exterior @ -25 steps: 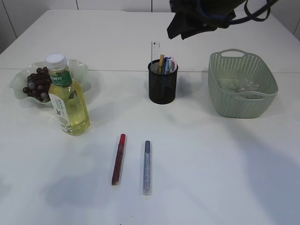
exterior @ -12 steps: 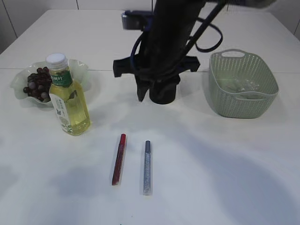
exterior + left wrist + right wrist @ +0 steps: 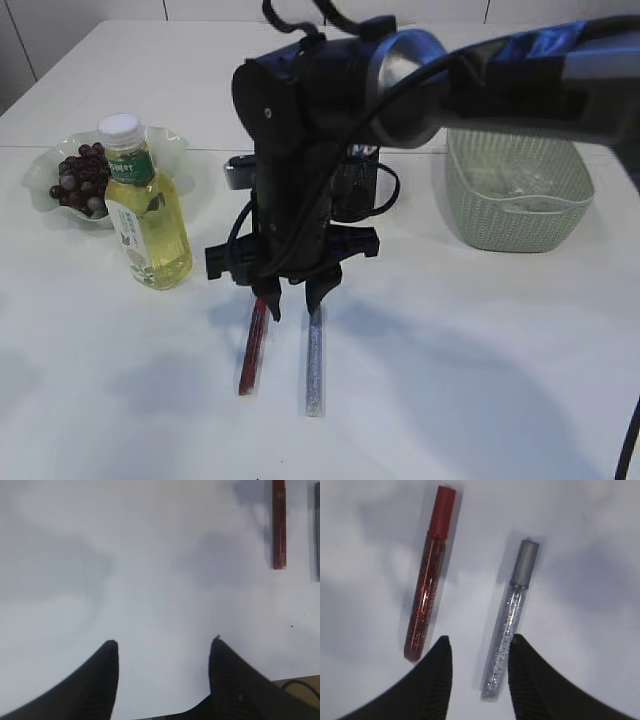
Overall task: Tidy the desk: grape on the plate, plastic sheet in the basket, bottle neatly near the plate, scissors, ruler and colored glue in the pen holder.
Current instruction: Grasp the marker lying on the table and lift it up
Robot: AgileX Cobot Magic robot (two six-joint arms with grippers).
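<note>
Exterior view: the right hand (image 3: 293,303), spread and empty, is poised over two glue sticks on the surface (image 3: 480,360), one red glue stick (image 3: 253,345) and one silver glue stick (image 3: 314,358); one bottle (image 3: 146,205), one plate (image 3: 50,170) of grapes, one basket (image 3: 515,180) are counted.

Left wrist view: the left hand (image 3: 164,652) is seen spread, empty.

Right wrist view: one stick should be straddled mid-barrel, so neither neighbour is pinched.
</note>
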